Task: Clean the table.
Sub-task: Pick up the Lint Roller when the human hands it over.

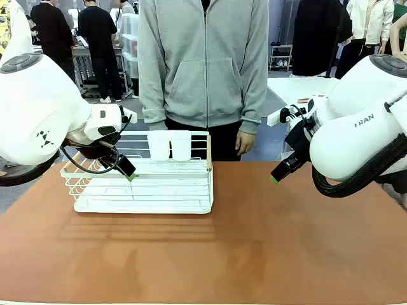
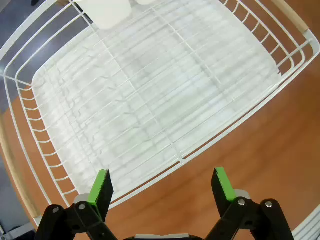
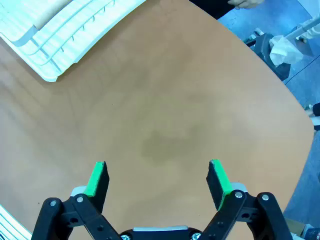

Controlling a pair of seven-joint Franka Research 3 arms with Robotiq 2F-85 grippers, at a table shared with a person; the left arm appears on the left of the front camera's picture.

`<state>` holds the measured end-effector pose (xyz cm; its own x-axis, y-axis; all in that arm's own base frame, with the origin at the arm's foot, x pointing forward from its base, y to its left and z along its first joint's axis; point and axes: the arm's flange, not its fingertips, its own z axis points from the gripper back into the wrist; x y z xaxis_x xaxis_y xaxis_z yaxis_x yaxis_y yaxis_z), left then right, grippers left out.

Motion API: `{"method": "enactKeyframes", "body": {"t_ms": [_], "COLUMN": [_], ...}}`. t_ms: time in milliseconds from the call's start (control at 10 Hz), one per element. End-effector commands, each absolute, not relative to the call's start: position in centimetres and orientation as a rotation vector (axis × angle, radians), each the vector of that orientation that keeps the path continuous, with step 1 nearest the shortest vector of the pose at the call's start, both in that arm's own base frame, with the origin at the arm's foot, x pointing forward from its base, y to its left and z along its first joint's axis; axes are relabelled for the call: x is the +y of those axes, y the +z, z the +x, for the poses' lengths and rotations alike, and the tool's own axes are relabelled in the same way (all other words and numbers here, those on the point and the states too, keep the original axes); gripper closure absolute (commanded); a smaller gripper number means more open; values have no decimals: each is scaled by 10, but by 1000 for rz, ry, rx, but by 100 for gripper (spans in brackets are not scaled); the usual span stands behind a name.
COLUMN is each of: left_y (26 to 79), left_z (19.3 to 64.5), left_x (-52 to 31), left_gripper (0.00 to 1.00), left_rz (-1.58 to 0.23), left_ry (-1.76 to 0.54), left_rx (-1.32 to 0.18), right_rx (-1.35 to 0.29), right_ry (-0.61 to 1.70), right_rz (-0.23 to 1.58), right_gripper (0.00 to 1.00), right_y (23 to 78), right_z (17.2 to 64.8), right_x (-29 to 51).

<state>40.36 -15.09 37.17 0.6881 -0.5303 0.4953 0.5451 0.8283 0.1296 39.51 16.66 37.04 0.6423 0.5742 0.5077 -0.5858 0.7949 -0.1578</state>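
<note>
The reddish-brown table [image 1: 254, 241] spreads across the front view. A white wire dish rack [image 1: 143, 184] stands on its far left part, with two white cups [image 1: 169, 145] at the rack's back. My left gripper [image 1: 127, 171] hangs open just above the rack's near rim; in the left wrist view the left gripper [image 2: 161, 186] has nothing between its green pads and the rack [image 2: 150, 90] lies below. My right gripper [image 1: 277, 175] hovers open over the bare right half of the table; in the right wrist view the right gripper [image 3: 157, 179] is empty above the table [image 3: 165, 125].
A person in a grey hoodie [image 1: 203, 63] stands at the far edge behind the rack, one hand [image 1: 243, 141] hanging by the table. A white table [image 1: 299, 89] stands behind at the right. The rack's corner [image 3: 60, 30] shows in the right wrist view.
</note>
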Motion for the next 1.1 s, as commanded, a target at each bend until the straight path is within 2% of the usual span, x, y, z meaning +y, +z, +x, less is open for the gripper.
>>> {"method": "enactKeyframes", "body": {"t_ms": [0, 900, 1000], "left_y": [372, 372, 403], "left_z": [404, 403, 403], "left_x": [-151, -151, -154], "left_gripper": [0, 0, 0], "left_rz": [-29, -29, -70], "left_ry": [-602, -603, -586], "left_rx": [-545, -545, -575], "right_rx": [-571, -571, -571], "right_ry": [661, 661, 662], "right_rz": [22, 22, 21], "right_gripper": [0, 0, 0], "right_y": [370, 370, 370], "right_z": [395, 395, 395], "right_x": [167, 167, 166]}}
